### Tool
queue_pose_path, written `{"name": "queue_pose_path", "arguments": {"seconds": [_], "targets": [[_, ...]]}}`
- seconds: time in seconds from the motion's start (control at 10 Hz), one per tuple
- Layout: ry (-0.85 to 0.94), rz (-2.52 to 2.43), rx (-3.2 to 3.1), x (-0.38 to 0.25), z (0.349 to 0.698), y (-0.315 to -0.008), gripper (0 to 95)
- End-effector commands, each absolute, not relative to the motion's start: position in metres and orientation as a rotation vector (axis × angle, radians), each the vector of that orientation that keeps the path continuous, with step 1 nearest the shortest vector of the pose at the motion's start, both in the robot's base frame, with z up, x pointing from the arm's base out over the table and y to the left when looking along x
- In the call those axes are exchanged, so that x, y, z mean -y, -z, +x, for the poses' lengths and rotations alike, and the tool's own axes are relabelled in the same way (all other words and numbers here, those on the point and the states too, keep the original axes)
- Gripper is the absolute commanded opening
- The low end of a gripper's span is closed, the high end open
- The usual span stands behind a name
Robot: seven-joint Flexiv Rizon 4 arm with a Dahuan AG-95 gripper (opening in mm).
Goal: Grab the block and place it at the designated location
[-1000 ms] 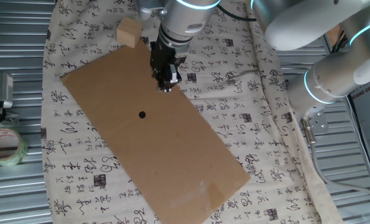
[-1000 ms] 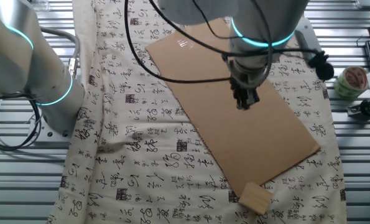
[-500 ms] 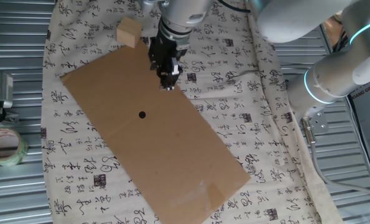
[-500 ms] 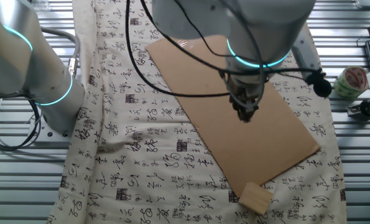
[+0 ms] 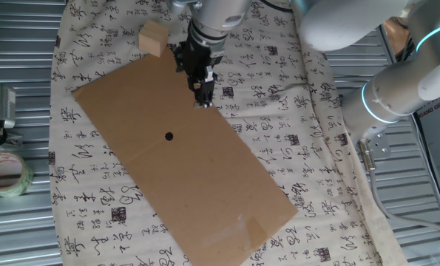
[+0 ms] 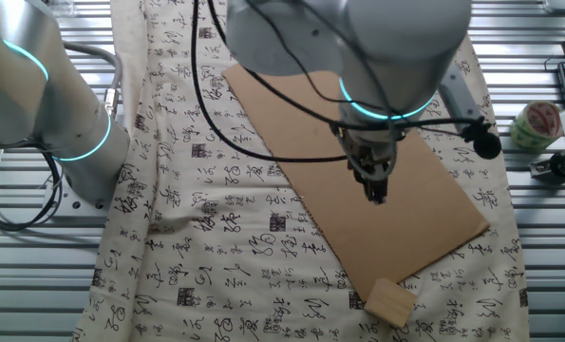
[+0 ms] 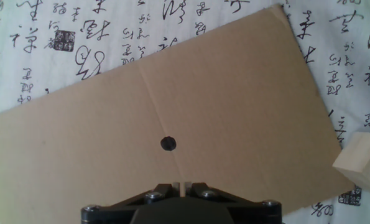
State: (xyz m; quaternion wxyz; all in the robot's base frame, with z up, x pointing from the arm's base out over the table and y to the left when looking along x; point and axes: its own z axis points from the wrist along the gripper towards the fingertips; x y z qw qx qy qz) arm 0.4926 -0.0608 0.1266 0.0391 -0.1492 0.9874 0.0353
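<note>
The block [image 5: 153, 38] is a light tan wooden cube on the white cloth, just off the far corner of the brown cardboard sheet [image 5: 205, 185]. It also shows in the other fixed view [image 6: 390, 302] and at the right edge of the hand view [image 7: 365, 162]. The designated location is a small black dot [image 5: 168, 136] on the cardboard, also in the hand view [image 7: 168, 144]. My gripper [image 5: 204, 99] hangs above the cardboard's far edge, right of the block, its fingers together with nothing between them. In the hand view my gripper [image 7: 180, 185] shows at the bottom.
A roll of clear tape [image 5: 4, 174] lies on the metal table at the left, also at the right in the other fixed view [image 6: 536, 123]. The cloth with black calligraphy [image 5: 293, 111] covers the table. The robot's base [image 5: 404, 89] stands at the right.
My gripper has moved a little toward the cardboard's far edge, closer to the block's side, still shut and empty. The block and the cardboard have not moved.
</note>
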Motion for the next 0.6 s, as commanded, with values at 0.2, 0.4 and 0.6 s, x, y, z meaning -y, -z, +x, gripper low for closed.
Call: {"name": "queue_pose_path", "arguments": {"seconds": [0.2, 0.4, 0.6], "targets": [[-0.111, -0.488, -3.014, 0.069, 0.491, -0.123, 95.0], [-0.108, -0.520, -3.008, 0.076, 0.490, -0.120, 95.0], [-0.111, -0.556, -2.997, 0.083, 0.487, -0.116, 95.0]]}}
